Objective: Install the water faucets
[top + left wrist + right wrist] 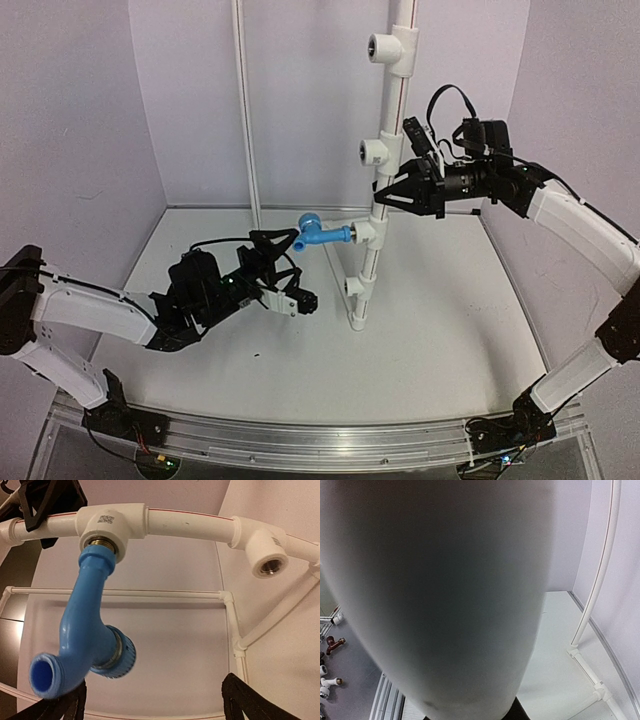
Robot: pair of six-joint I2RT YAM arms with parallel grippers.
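Note:
The bright-blue faucet sticks out leftward from a tee on the upright white pipe, its silvery thread in the tee's socket. In the left wrist view the faucet hangs from that tee, with its open spout towards me. My left gripper is open, its fingers wide apart. The faucet's spout lies by one finger, not clamped. My right gripper is shut on the white pipe, above the faucet. The pipe fills the right wrist view.
Other tees on the pipe have empty sockets, one showing in the left wrist view. A thin white pipe stands at the back. Loose fittings lie off the table. An aluminium rail runs along the near edge.

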